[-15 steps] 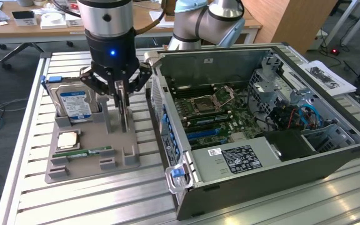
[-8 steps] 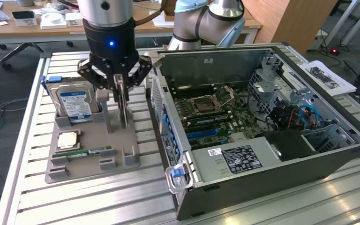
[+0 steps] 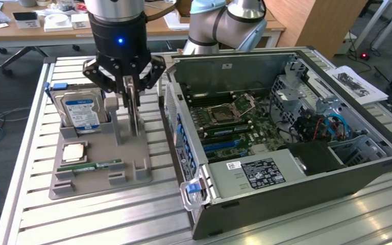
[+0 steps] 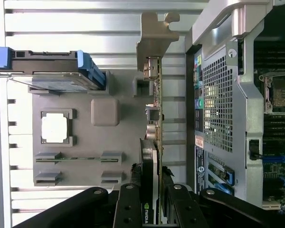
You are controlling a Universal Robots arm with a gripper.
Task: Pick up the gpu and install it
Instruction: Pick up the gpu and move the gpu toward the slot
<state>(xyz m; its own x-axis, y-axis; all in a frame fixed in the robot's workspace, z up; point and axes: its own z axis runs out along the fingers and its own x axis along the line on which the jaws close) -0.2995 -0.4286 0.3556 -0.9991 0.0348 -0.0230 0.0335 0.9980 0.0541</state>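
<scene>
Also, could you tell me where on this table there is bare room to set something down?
The table slats at the exterior view's bottom, in front of the grey tray and the computer case, are bare. Over the tray it is crowded: the gripper grips the gpu there.

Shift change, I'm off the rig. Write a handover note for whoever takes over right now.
Gripper: above the grey tray, jaws closed on the gpu from above.
gpu: upright and edge-on at its stand on the tray, beside the open PC case. I cannot tell whether it has lifted clear of the stand.
Done: gpu grasped.
Left: the gpu is not yet in the case or seated on the motherboard.
Hard drive and memory stick sit on the tray.
</scene>
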